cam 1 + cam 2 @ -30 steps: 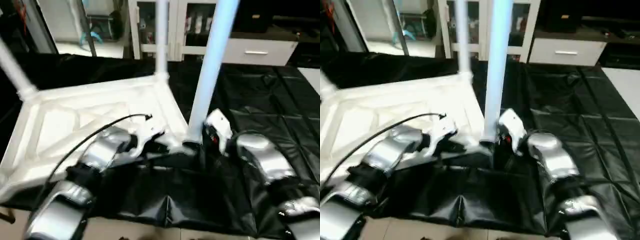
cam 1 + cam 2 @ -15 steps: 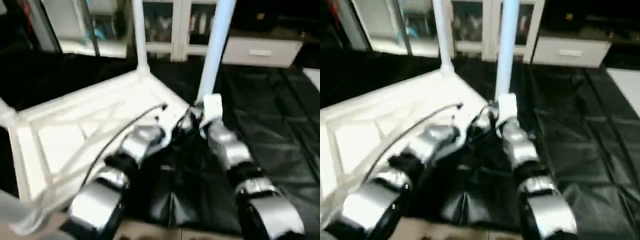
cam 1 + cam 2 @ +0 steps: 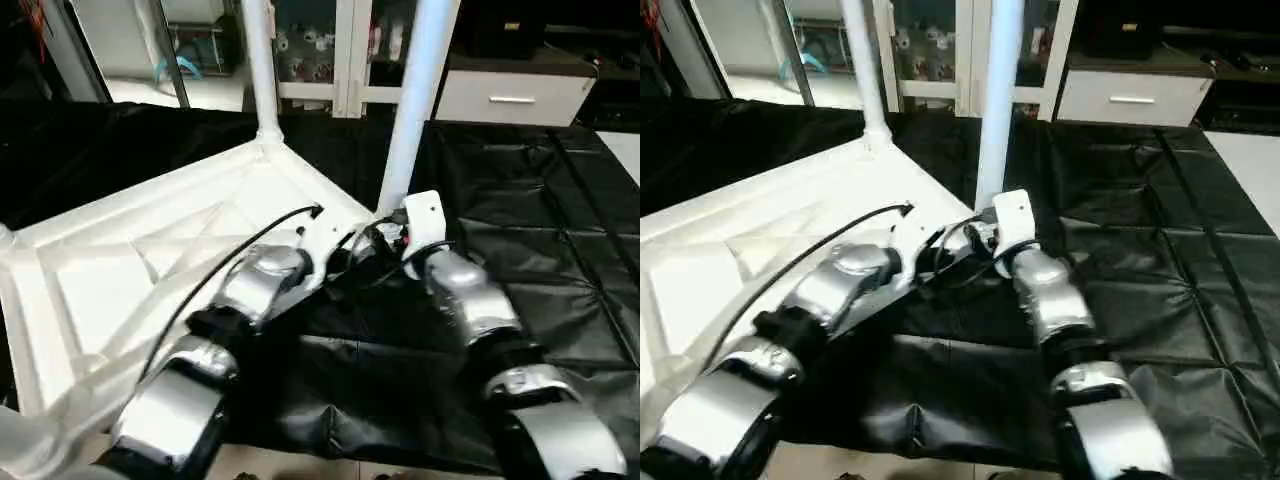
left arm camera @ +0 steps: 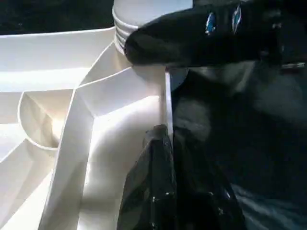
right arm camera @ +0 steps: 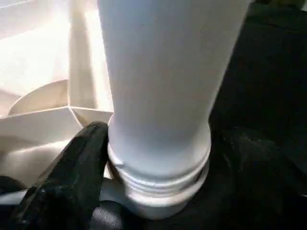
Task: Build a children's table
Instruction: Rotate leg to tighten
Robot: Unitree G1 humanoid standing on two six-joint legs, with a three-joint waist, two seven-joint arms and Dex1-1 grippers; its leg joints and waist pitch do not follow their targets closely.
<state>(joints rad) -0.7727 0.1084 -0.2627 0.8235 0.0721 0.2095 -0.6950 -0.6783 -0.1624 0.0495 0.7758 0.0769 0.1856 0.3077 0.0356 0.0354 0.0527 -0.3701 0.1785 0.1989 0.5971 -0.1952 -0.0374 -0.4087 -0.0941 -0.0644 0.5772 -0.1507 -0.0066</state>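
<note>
White plastic is lying in front of us: the square tabletop with its X-ribbed underside is resting upside down on a black creased sheet, so the corner sockets are facing up. Two long tapered white tube legs are standing upright in it, the far leg at the far corner and the near leg at the corner on our right, where both arms are meeting. We are judging the task to be about halfway done, or a little further. The other two corners are sitting at the picture's edge, cropped and blurred, and we cannot tell whether legs are in them. The left gripper is closed down tight on the rim wall of the tabletop just beside the near leg's socket, and it seems to be steadying the top. Whether the thin wall is actually caught between its jaws is something we cannot make out. The right gripper is sitting at the foot of the near leg, and we cannot tell whether it is clamping the tube or standing loose around it. In the right wrist view a ring of thread is showing at the leg's base above the socket, so we are guessing this leg needs more turning before it is seated.
</note>
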